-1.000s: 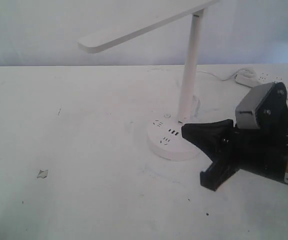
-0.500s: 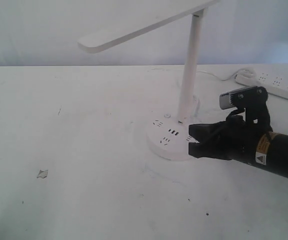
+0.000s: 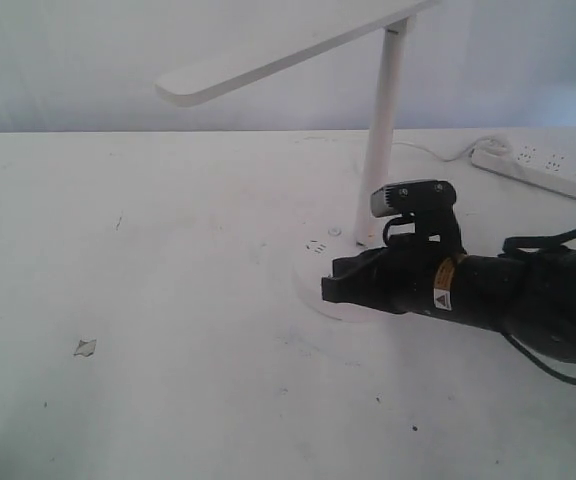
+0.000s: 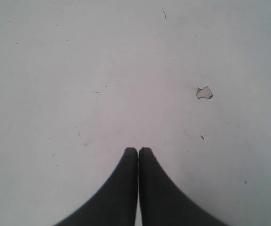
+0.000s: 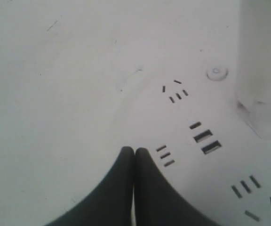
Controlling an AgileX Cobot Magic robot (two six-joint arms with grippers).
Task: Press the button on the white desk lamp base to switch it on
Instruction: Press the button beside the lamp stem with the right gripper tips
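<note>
The white desk lamp (image 3: 268, 60) stands at the table's back, its slim pole (image 3: 382, 130) rising from the round base (image 3: 311, 252). My right gripper (image 3: 328, 288) lies low across the base and hides most of it. It is shut with nothing held. In the right wrist view its tips (image 5: 134, 151) hover at the base's rim, beside the outlet slots and the USB ports (image 5: 203, 135). A small round button (image 5: 217, 73) sits farther off, near the pole (image 5: 262, 61). My left gripper (image 4: 138, 150) is shut over bare table, and the exterior view does not show it.
A long white power strip (image 3: 543, 170) with its cable lies at the back right. A small chip of debris (image 3: 85, 347) lies on the white table at the left, and the left wrist view shows this chip (image 4: 204, 92) too.
My right gripper has rolled level and moved left, from beside the base to over it. The lamp has not moved.
</note>
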